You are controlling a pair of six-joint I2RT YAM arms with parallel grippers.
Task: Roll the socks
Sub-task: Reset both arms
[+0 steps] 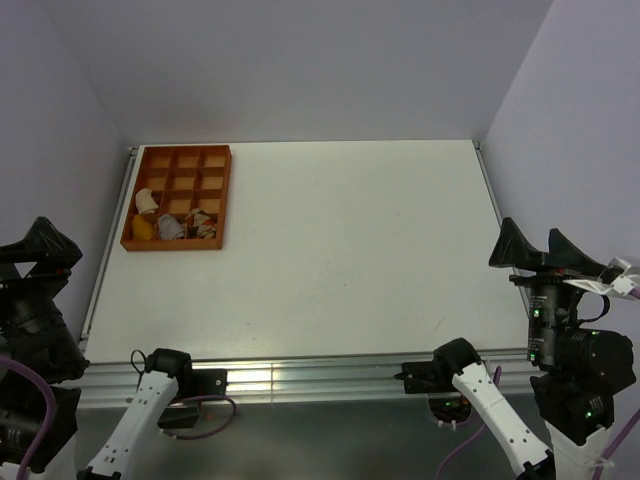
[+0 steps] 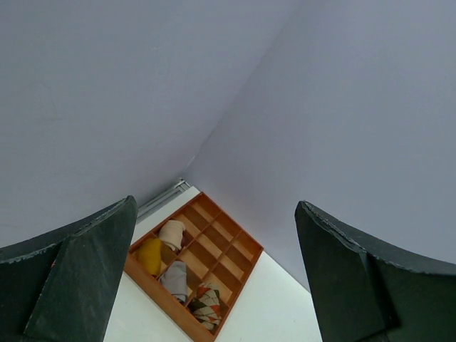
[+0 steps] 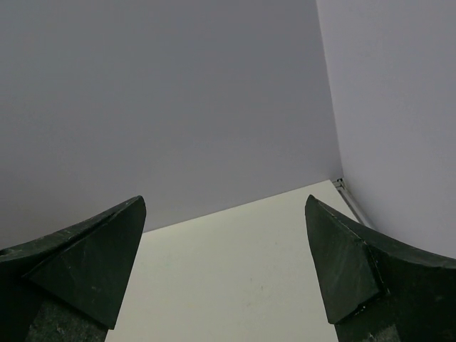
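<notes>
An argyle sock (image 1: 203, 224) in tan, red, brown and white lies bundled in the front right cell of an orange divided tray (image 1: 175, 247). A grey bundle (image 1: 170, 227) lies in the cell to its left; no striped cuff shows on it. Both also show in the left wrist view: the argyle sock (image 2: 207, 304) and the grey bundle (image 2: 175, 279). My left gripper (image 1: 50, 240) is open and empty, raised off the table's left edge. My right gripper (image 1: 532, 240) is open and empty, raised off the right edge. Nothing lies between the jaws of the left gripper (image 2: 214, 206) or the right gripper (image 3: 225, 203).
The tray (image 2: 160, 296) stands at the far left of the white table (image 1: 350, 240), near the left wall. It also holds a cream bundle (image 1: 147, 200) and a yellow one (image 1: 143, 227). Purple walls close in the back and both sides.
</notes>
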